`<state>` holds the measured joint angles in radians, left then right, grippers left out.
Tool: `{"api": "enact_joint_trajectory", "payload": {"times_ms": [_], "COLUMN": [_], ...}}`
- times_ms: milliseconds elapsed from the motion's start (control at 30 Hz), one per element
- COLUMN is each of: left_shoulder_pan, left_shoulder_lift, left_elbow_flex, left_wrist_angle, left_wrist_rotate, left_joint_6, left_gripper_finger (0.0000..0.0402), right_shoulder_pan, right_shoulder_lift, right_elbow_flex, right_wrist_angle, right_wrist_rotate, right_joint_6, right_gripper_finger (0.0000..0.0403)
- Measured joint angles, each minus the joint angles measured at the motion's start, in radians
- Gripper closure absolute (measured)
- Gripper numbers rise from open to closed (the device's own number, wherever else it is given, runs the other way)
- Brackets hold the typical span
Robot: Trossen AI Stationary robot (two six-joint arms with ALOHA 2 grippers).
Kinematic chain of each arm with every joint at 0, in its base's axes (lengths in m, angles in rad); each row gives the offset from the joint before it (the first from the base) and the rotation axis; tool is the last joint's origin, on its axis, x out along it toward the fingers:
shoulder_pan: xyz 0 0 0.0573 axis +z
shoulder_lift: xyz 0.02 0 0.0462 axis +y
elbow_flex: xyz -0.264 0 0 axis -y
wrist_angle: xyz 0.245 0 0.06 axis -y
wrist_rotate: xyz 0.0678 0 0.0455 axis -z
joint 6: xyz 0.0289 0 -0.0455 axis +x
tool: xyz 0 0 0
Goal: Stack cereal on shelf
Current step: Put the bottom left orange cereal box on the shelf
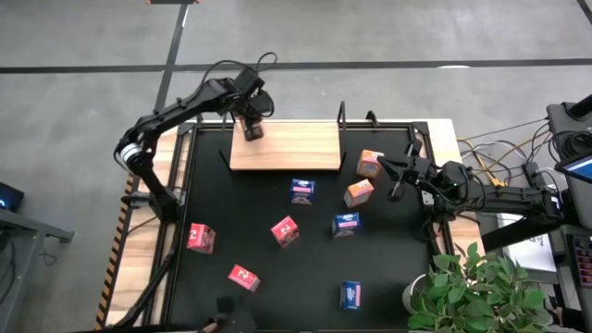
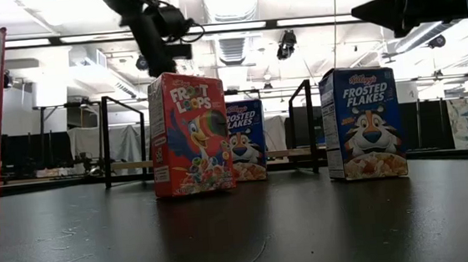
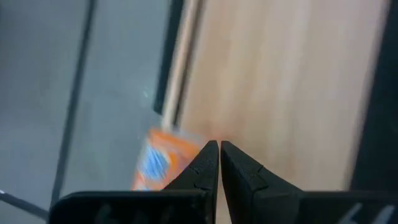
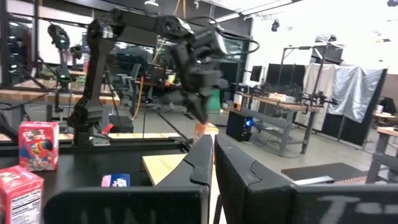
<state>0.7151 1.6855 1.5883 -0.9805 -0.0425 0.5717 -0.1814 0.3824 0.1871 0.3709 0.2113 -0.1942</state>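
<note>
From above, the left gripper (image 1: 252, 118), fingers together, hangs over the flat light-wood shelf board (image 1: 296, 148), with a small orange cardboard cereal box (image 1: 253, 130) just below it. The right gripper (image 1: 396, 182), also closed and empty, sits beside two more orange boxes (image 1: 369, 164) on the black table (image 1: 305, 268); blue and red boxes lie scattered farther off.

The low view shows a red box (image 2: 189, 133) labelled "Froot Loops" and a blue box (image 2: 361, 122) reading "Frosted Flakes".

The left wrist view has the orange box beside the closed fingertips (image 3: 208, 158).

The right wrist view looks past closed fingers toward the left arm.
</note>
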Motion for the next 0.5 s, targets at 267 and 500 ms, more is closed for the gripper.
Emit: {"api": "enact_joint_trajectory", "payload": {"times_ms": [267, 500], "left_shoulder_pan": [0.004, 0.012], "left_shoulder_lift": [-0.018, 0.036], "left_elbow_flex": [-0.009, -0.015], "left_wrist_angle": [-0.154, -0.002], "left_wrist_rotate": [0.060, 0.051], "left_joint_6": [0.004, 0.004], "left_gripper_finger": [0.0400, 0.0400], "right_shoulder_pan": [0.000, 0.000], "right_shoulder_lift": [0.000, 0.000], "right_elbow_flex": [0.000, 0.000], "right_wrist_angle": [-0.010, -0.009], "right_wrist_rotate": [0.001, 0.001], "right_joint_6": [0.020, 0.011], "right_gripper_finger": [0.0394, 0.0394]}}
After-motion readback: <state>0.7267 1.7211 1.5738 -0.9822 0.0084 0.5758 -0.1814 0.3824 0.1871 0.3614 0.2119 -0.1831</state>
